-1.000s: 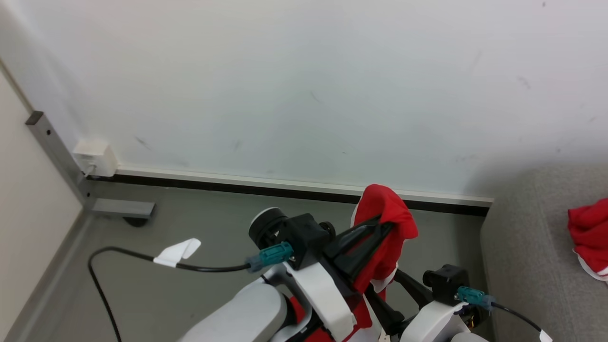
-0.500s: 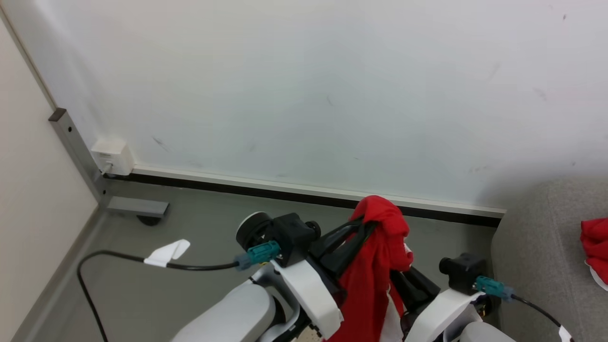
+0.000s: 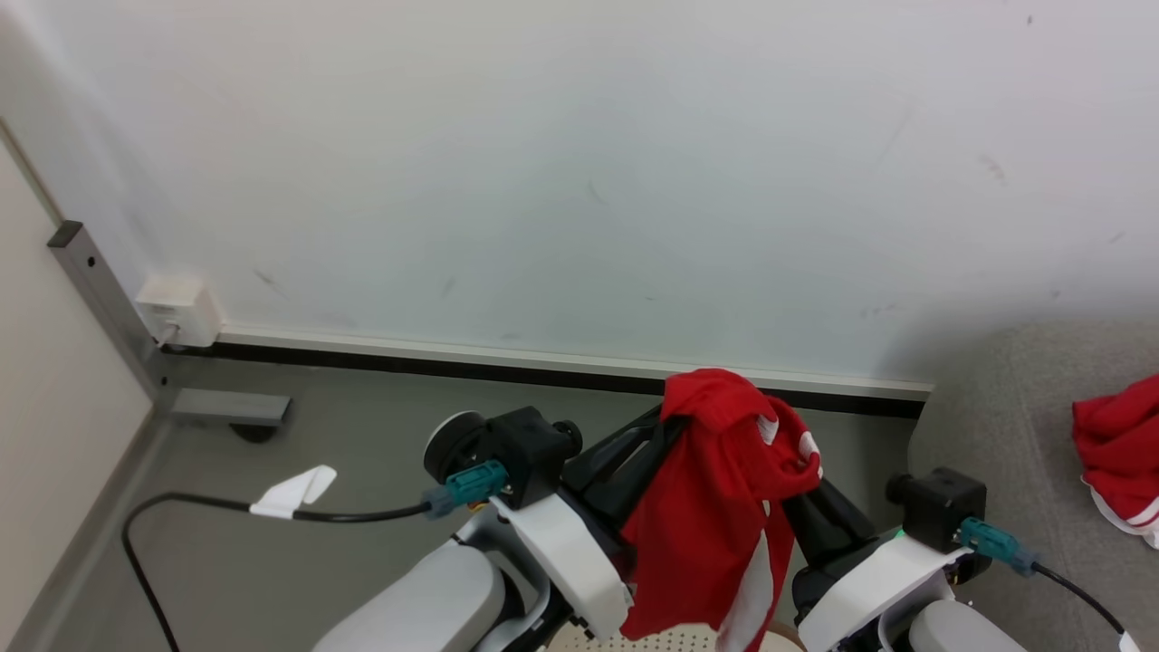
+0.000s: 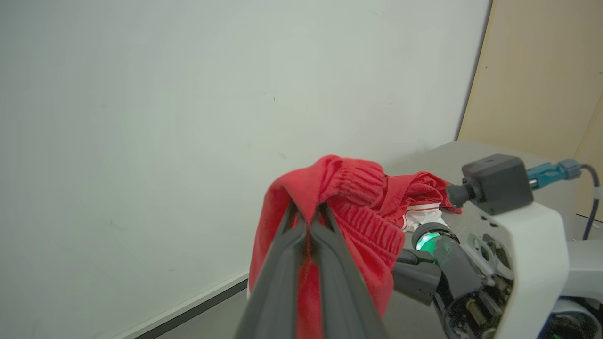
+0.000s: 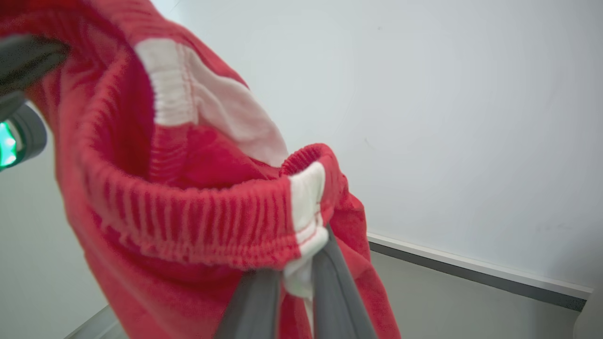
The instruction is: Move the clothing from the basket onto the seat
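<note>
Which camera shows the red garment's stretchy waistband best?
The right wrist view: the ribbed waistband hangs close, open like a loop, the right pincer shut on it. The left wrist view shows a bunched stretch over the left pincer. The head view shows the red garment draped, ribs too small.

— Where does the head camera sit?
— High up, looking down over both arms at the floor [image 3: 344, 435], the wall [image 3: 579, 163] and the edge of the seat [image 3: 996, 435].
— And the wrist cameras?
— One sights along the left gripper [image 4: 308, 223], the other along the right gripper [image 5: 301, 263]. Both are very close to the clothing [image 3: 715, 507] and face that wall. All three views share both.
</note>
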Controlling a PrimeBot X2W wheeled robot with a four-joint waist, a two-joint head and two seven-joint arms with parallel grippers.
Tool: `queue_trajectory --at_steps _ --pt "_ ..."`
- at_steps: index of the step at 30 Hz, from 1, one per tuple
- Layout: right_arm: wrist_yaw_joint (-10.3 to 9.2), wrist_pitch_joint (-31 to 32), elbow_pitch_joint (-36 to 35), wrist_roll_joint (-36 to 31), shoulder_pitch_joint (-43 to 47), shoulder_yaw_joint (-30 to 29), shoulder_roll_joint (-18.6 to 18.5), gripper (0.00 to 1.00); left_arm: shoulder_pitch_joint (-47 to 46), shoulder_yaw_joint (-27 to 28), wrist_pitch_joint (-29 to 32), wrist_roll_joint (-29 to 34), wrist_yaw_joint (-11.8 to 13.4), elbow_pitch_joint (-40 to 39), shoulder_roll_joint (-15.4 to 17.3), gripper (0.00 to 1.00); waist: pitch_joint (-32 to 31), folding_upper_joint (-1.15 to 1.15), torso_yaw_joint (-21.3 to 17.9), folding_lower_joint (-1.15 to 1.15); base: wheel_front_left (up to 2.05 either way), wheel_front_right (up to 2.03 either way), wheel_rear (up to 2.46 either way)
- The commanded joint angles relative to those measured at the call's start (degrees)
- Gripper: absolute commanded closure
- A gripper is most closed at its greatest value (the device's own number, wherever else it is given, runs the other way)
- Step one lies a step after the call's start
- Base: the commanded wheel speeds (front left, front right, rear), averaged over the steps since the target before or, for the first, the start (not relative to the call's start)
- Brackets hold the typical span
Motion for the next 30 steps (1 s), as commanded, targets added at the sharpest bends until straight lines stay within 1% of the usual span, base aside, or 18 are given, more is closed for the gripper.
queue_trajectory --at_steps 1,4,5,6,7,8,14,15,16,20,30 --pt "-0.13 -0.01 -0.85 -0.88 0.9 -0.86 -0.57 1.0 0.84 0.15 -0.15 -0.55 0.08 -0.15 0.35 1.0 0.04 0.0 -0.67 0.0 0.0 0.0 0.0" --pt "-0.13 -0.01 -2.11 -1.53 0.97 -2.8 -1.16 1.0 1.01 0.14 -0.07 -0.81 0.23 -0.06 0.45 1.0 0.13 0.0 -1.55 0.0 0.0 0.0 0.0" --pt "-0.13 -0.01 -2.53 -1.8 0.99 -3.61 -1.42 1.0 1.15 0.13 -0.1 -0.92 0.29 0.0 0.48 0.94 0.15 0.0 -1.91 0.0 0.0 0.0 0.0" --pt "-0.13 -0.01 -2.9 -2.14 1.05 -4.47 -1.77 1.0 1.31 0.1 -0.13 -1.07 0.36 0.05 0.46 0.73 0.18 0.0 -2.26 0.0 0.0 0.0 0.0" --pt "-0.13 -0.01 -3.41 -2.37 1.11 -5.41 -2.07 1.0 1.43 0.13 -0.17 -1.25 0.55 0.12 0.45 0.45 0.21 0.0 -2.67 0.0 0.0 0.0 0.0" --pt "-0.13 -0.01 -3.97 -2.72 1.22 -6.2 -2.34 1.0 1.51 0.1 -0.37 -1.33 0.49 0.06 0.44 0.0 0.26 0.0 -3.11 0.0 0.0 0.0 0.0" --pt "-0.13 -0.01 -6.49 -4.44 1.42 -10.32 -3.82 1.0 2.13 -0.23 -0.88 -1.72 0.51 -0.3 0.3 0.0 0.52 0.0 -5.95 0.0 0.0 0.0 0.0" --pt "-0.13 -0.01 -6.49 -4.44 1.42 -10.32 -3.82 1.0 2.13 -0.23 -0.88 -1.72 0.51 -0.3 0.3 0.0 0.52 0.0 -5.95 0.0 0.0 0.0 0.0" --pt "-0.13 -0.01 -7.2 -4.83 1.21 -11.63 -4.11 1.0 2.38 -0.44 -1.0 -1.77 0.52 -0.41 0.33 0.0 0.65 0.0 -7.16 0.0 0.0 0.0 0.0" --pt "-0.13 0.0 -9.0 -5.7 0.58 -14.37 -4.49 1.0 2.76 -0.42 -1.39 -1.99 0.61 -0.74 0.51 0.0 1.04 0.0 -9.74 0.0 0.0 0.0 0.0" --pt "-0.13 -0.01 -14.43 -8.59 -0.12 -20.7 -7.4 1.0 3.84 -1.05 -2.92 -1.25 0.39 -0.28 0.45 0.0 2.39 0.0 -16.9 0.0 0.0 0.0 0.0"
